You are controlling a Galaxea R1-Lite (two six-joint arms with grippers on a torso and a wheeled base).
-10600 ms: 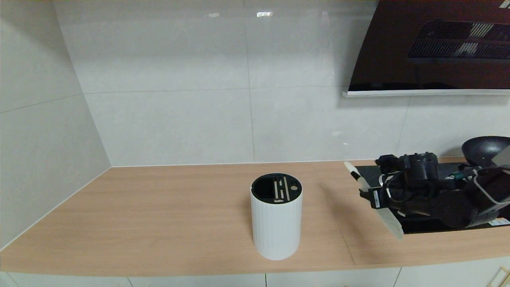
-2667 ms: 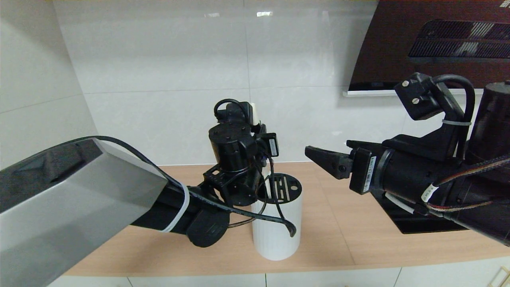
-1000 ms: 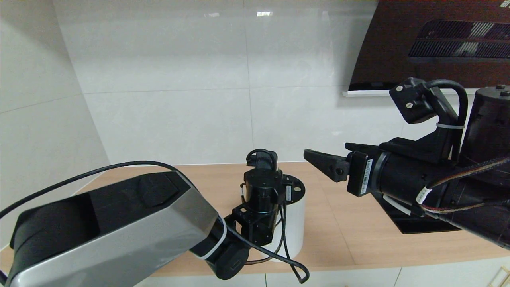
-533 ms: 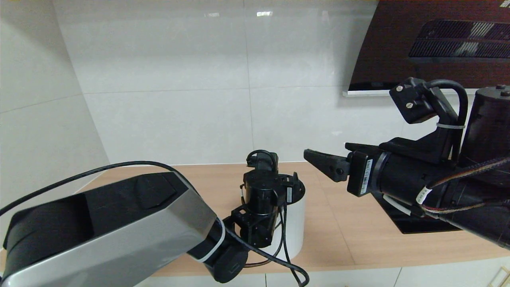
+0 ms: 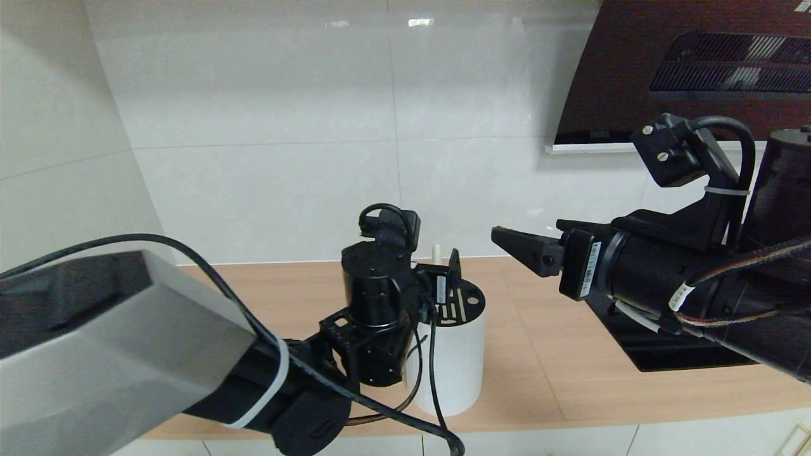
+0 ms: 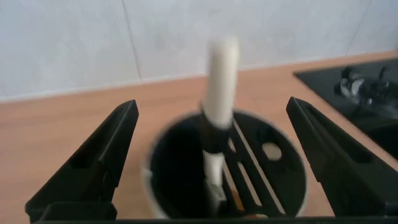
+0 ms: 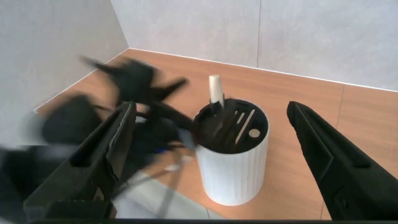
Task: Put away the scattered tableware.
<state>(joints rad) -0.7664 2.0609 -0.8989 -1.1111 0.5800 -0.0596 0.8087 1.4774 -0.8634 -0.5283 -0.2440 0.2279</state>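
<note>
up from the holder's top has come the left hand point(image 6: 211, 109), fingers spread wide, gripping nothing. one knife point(image 6: 221, 81) stands upright in the large opening of the one white holder point(image 5: 453, 354). its cream handle sticks out between those fingers, clear of both. the right hand point(image 5: 507, 239) hangs beside the holder, also wide and empty. the blade is hidden inside. the holder stands on the tabletop point(image 5: 545, 380), left of a black cooktop point(image 5: 659, 354).

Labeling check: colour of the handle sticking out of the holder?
Cream-white handle, best in the left wrist view.
</note>
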